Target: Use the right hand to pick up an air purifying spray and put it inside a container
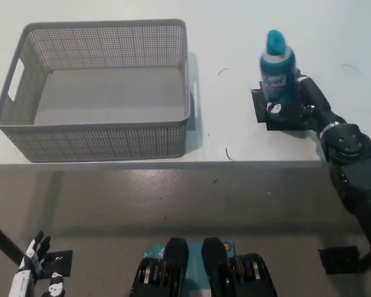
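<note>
We have right hand (283, 106) open at spray bottle (278, 68), upright on table (247, 142), right of empty basket (99, 86), ready for gripping. Left hand (34, 263) rests low, fingers apart.

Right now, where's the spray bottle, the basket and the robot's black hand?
spray bottle (278, 71), head view, on its teal label.
basket (105, 142), head view, on its near mesh wall.
right hand (297, 105), head view, on the black hand's middle, at the bottle's base.
</note>
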You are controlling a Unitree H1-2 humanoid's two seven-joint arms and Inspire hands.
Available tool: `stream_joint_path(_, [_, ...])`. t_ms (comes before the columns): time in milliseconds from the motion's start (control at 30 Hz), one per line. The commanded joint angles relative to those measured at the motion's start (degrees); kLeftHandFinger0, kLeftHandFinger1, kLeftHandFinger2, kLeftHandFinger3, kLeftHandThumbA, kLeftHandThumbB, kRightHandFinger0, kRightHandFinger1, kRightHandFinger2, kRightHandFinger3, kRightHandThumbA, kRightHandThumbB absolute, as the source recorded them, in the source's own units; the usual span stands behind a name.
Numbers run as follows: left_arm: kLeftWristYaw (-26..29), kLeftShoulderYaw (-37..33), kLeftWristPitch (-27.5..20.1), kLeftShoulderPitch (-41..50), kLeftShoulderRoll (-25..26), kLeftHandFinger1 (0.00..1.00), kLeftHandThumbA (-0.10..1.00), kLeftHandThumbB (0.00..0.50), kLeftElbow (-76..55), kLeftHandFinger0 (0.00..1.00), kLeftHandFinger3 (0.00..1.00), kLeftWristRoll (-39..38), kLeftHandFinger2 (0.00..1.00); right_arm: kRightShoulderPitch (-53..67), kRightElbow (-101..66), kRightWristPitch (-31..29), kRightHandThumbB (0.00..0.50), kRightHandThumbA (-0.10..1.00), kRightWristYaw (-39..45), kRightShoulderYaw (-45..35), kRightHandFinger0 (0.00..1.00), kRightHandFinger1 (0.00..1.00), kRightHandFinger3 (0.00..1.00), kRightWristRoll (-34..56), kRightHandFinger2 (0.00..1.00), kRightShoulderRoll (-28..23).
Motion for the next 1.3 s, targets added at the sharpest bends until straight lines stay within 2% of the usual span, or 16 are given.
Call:
stream_joint_path(0, [-0.41,-0.04,-0.73,-0.23,0.56,1.00,0.11,0.500,-0.96,0.94,1.00,-0.99,1.00,-4.81,-0.08,-2.49,0.475,0.61,-3.25,-0.81,1.00,1.00,1.00,0.46,1.00,1.15])
stream_joint_path(33, [-0.34,-0.15,-0.81,-0.17,0.53,1.00,0.11,0.500,-0.95,0.94,1.00,-0.77,1.00,-4.86,0.00,-2.81,0.464,0.58,-4.88,-0.85,1.00,1.00,1.00,0.12,1.00,1.41])
stream_joint_path(67, [-0.43,-0.29,-0.74,-0.18,0.58,1.00,0.13,0.500,-0.97,0.94,1.00,-0.65,1.00,-4.85,0.42,-4.35,0.430,0.40,-9.76,-0.82,1.00,1.00,1.00,-1.03,1.00,1.93])
stream_joint_path(100, [-0.50,-0.36,-0.62,-0.15,0.62,1.00,0.10,0.500,-1.08,0.94,1.00,-0.70,1.00,-4.87,0.61,-5.44,0.383,0.05,-12.88,-3.32,1.00,1.00,1.00,1.15,1.00,3.06])
stream_joint_path(133, [-0.43,-0.45,0.10,0.00,0.65,1.00,0.09,0.500,-1.59,0.93,1.00,-0.23,1.00,-5.11,0.89,-5.85,0.353,-0.07,-16.22,-6.01,0.86,0.85,0.86,3.47,0.86,4.33])
stream_joint_path(167, [-0.40,-0.46,0.28,-0.16,0.66,1.00,0.06,0.500,-1.65,0.93,1.00,-0.26,1.00,-5.43,1.01,-5.81,0.299,-0.10,-17.48,-7.87,0.51,0.53,0.66,5.02,0.60,5.15])
stream_joint_path(233, [-0.43,-0.40,-0.10,-0.01,0.70,1.00,0.04,0.500,-1.36,0.92,1.00,-0.62,1.00,-5.07,0.68,-5.74,0.314,-0.10,-17.63,-8.45,0.33,0.35,0.57,4.60,0.45,5.52])
stream_joint_path(267, [-0.46,-0.40,-0.17,-0.06,0.79,1.00,0.04,0.500,-1.08,0.92,1.00,-0.61,1.00,-4.78,-0.11,-5.00,0.333,-0.10,-17.62,-9.33,0.33,0.35,0.55,4.89,0.44,5.80])
stream_joint_path(367, [-1.20,-0.59,0.93,0.21,0.85,1.00,0.01,0.500,-1.41,0.94,1.00,-1.79,1.00,-3.97,-2.27,-4.43,0.306,-0.10,-18.31,-10.17,0.42,0.41,0.56,4.07,0.47,6.10])
stream_joint_path(500, [-1.44,-0.58,0.35,0.47,1.03,1.00,0.02,0.500,-1.25,0.95,1.00,-2.16,1.00,-3.31,-4.28,-4.05,0.266,-0.10,-20.75,-12.85,0.55,0.51,0.65,4.79,0.58,6.83])
stream_joint_path(567, [-1.39,-0.43,0.23,0.75,1.09,1.00,0.04,0.500,-1.10,0.95,1.00,-2.01,1.00,-3.07,-5.23,-4.55,0.278,-0.10,-22.06,-13.80,0.48,0.48,0.63,5.07,0.56,7.16])
stream_joint_path(700, [-1.45,-0.22,-0.29,0.98,0.99,1.00,0.03,0.500,-0.27,0.96,1.00,-2.26,1.00,-1.81,-11.15,-5.02,0.311,-0.10,-21.35,-14.67,0.45,0.44,0.58,5.46,0.53,7.76])
stream_joint_path(967, [-1.20,-0.43,-0.69,0.83,0.88,1.00,0.10,0.500,0.83,0.94,1.00,-1.42,1.00,-2.29,-28.47,2.07,0.331,-0.10,-20.20,-12.91,0.35,0.34,0.51,5.85,0.43,11.79])
stream_joint_path(1000, [-1.18,-0.57,-0.88,0.92,0.74,1.00,0.10,0.500,0.87,0.93,1.00,-1.26,1.00,-2.73,-30.19,3.41,0.352,-0.10,-19.90,-12.25,0.35,0.35,0.50,5.67,0.43,12.66])
stream_joint_path(1100, [-0.75,-0.80,-1.02,0.75,0.33,1.00,0.06,0.500,0.87,0.90,1.00,-0.42,1.00,-4.14,-32.06,3.61,0.349,-0.10,-19.38,-8.77,0.35,0.36,0.50,2.09,0.44,13.64])
stream_joint_path(1267, [-0.82,-1.05,0.64,0.57,0.07,1.00,0.12,0.500,-0.03,0.91,1.00,-0.19,1.00,-7.92,-32.50,5.13,0.367,-0.10,-18.04,-5.14,0.37,0.36,0.48,1.76,0.45,16.18])
